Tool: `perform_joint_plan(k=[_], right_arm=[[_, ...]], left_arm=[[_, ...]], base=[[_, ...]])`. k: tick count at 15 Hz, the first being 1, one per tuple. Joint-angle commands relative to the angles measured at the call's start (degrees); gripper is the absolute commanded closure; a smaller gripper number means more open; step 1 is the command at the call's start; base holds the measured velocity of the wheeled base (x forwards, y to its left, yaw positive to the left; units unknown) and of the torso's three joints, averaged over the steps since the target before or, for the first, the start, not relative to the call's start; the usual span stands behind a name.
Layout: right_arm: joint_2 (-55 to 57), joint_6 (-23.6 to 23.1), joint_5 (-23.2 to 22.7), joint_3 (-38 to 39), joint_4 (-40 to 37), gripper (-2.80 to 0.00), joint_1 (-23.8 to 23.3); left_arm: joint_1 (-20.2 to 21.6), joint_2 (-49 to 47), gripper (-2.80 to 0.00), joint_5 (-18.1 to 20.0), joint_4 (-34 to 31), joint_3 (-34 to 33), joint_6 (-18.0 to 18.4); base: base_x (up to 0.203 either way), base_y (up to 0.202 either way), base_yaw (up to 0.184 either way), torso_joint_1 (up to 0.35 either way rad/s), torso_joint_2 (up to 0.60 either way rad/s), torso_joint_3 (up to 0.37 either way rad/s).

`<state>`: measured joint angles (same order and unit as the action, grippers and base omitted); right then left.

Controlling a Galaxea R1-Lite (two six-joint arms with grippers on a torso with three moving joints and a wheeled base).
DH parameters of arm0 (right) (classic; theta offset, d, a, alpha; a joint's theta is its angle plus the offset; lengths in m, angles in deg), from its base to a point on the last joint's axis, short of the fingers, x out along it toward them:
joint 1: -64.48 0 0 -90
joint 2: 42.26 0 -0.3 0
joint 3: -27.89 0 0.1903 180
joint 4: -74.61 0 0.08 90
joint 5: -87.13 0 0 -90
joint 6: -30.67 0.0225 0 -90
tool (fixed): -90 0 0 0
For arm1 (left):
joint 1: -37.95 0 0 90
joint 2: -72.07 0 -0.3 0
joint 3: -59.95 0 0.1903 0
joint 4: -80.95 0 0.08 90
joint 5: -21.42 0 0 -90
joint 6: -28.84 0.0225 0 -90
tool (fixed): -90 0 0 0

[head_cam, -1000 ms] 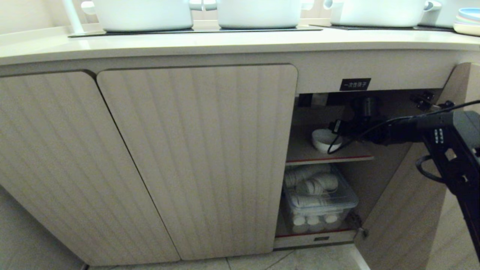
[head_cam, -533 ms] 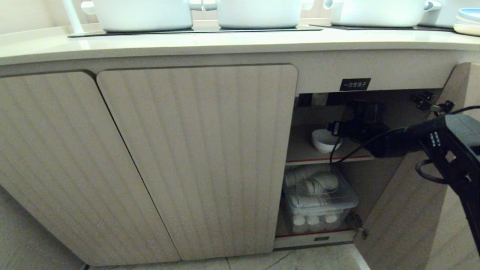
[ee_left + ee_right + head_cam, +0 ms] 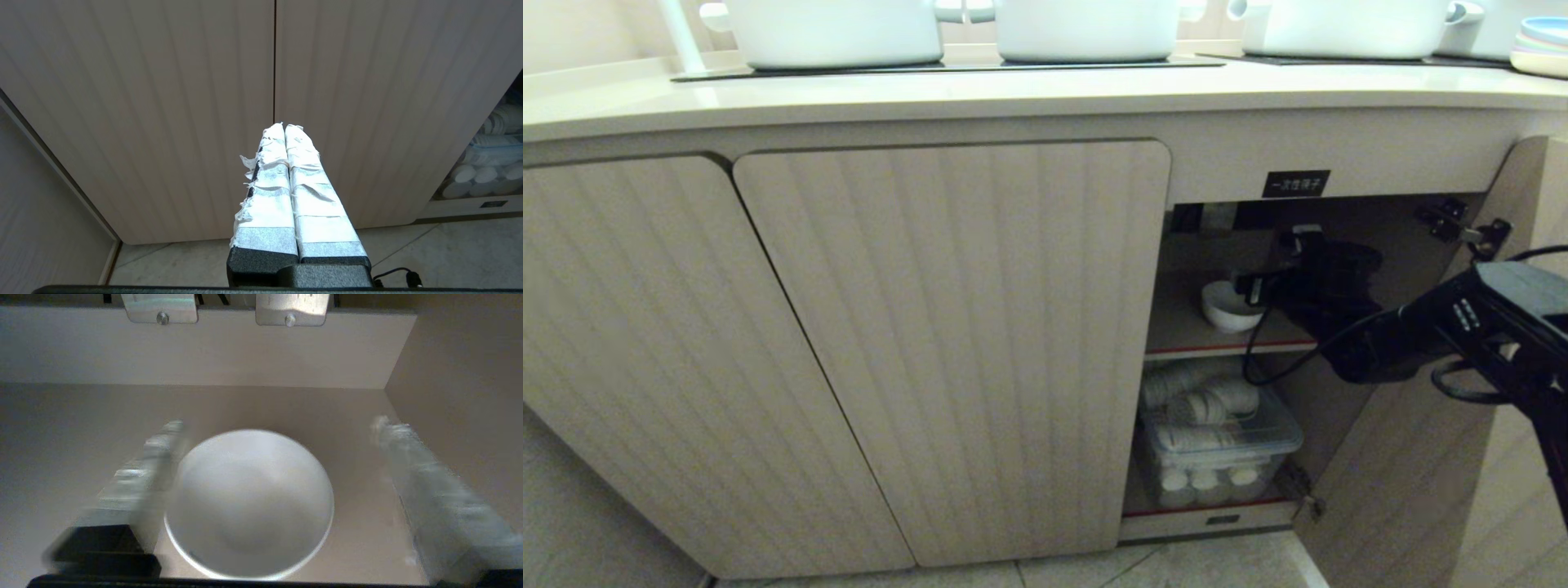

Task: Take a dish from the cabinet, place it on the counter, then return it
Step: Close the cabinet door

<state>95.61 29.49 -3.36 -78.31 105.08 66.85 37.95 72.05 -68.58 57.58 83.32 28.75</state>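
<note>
Right gripper (image 3: 269, 490): inside the open right bay of the cabinet (image 3: 947, 343), over the upper shelf (image 3: 1176, 331). My fingers (image 3: 429, 490) stand wide apart, one on each side of the dish; neither clearly touches it, and the wrist view is blurred by motion.

Dish (image 3: 1227, 307): upright on the upper shelf, toward its left end, rim up. Not held. In the right wrist view the dish (image 3: 249, 504) sits between my fingers, nearer one of them.

Change: over the last second my right gripper has risen slightly and turned, still reaching in nearly level. The dish has not shifted on the shelf. The finger gap has barely narrowed.

Meaning: I judge this to be the withdrawal after putting the dish back. The dish has already been returned to the shelf.

Next: backing away and closing empty, leaving the bowl on the shelf. The glossy curved surface may slip, so the fingers should seat low and centred first.

Left gripper (image 3: 286, 134): parked near the floor, facing the closed doors (image 3: 163, 102); taped fingers pressed together, holding nothing.

Below: a clear bin (image 3: 1217, 445) of white ware on the lower shelf, not involved.
</note>
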Motion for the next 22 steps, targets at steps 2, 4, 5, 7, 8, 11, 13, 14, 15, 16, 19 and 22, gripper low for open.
perform_joint_plan(k=[2, 4, 5, 7, 8, 11, 13, 14, 15, 16, 19, 22], right_arm=[[-1.3, 0.4, -0.2, 1.5, 0.9, 0.00, 0.1], [-2.3, 0.4, -0.3, 3.1, 1.7, 0.00, 0.1], [-2.9, 0.5, -0.3, 3.8, 2.2, 0.00, 0.2], [-4.1, 1.5, -0.3, 5.5, 3.5, 0.00, 0.3], [-4.7, 1.6, -0.3, 6.4, 3.7, 0.00, 0.4], [-6.4, 1.8, -0.4, 9.7, 6.1, 0.00, 0.4], [-8.1, 1.9, -1.8, 14.3, 9.5, 0.00, 0.4], [-8.9, 1.9, -2.4, 16.2, 11.0, 0.00, 0.5], [-9.9, 2.0, -2.6, 18.2, 12.7, 0.00, 0.6], [-11.0, 2.0, -2.7, 19.7, 13.9, 0.00, 0.8], [-13.7, 2.1, -2.8, 23.8, 14.9, 0.00, 1.3], [-16.6, 2.1, -2.8, 28.2, 16.3, 0.00, 1.3]], left_arm=[[0.0, 0.0, 0.00, 0.0, 0.0, 0.0, 0.0], [0.0, 0.0, 0.00, 0.0, 0.0, 0.0, 0.0], [0.0, 0.0, 0.00, 0.0, 0.0, 0.0, 0.0], [0.0, 0.0, 0.00, 0.0, 0.0, 0.0, 0.0], [0.0, 0.0, 0.00, 0.0, 0.0, 0.0, 0.0], [0.0, 0.0, 0.00, 0.0, 0.0, 0.0, 0.1], [0.0, 0.0, 0.00, 0.0, 0.0, 0.0, 0.0], [0.0, 0.0, 0.00, 0.0, 0.0, 0.0, 0.0], [0.0, 0.0, 0.00, 0.0, 0.0, 0.0, 0.0], [0.0, 0.0, 0.00, 0.0, 0.0, 0.0, 0.0], [0.1, 0.0, 0.00, 0.0, 0.0, 0.0, 0.0], [0.0, 0.0, 0.00, 0.0, 0.0, 0.0, 0.0]], base=[[0.000, 0.000, 0.000, 0.000, 0.00, 0.000], [0.000, 0.000, 0.000, 0.000, 0.00, 0.000], [0.000, 0.000, 0.000, 0.000, 0.00, 0.000], [0.000, 0.000, 0.000, 0.000, 0.00, 0.000], [0.000, 0.000, 0.000, 0.000, 0.00, 0.000], [0.000, 0.000, 0.000, 0.000, 0.00, 0.000], [0.000, 0.000, 0.000, 0.000, 0.00, 0.000], [0.000, 0.000, 0.000, 0.000, 0.00, 0.000], [0.000, 0.000, 0.000, 0.000, 0.00, 0.000], [0.000, 0.000, 0.000, 0.000, 0.00, 0.000], [0.000, 0.000, 0.000, 0.000, 0.00, 0.000], [0.000, 0.000, 0.000, 0.000, 0.00, 0.000]])
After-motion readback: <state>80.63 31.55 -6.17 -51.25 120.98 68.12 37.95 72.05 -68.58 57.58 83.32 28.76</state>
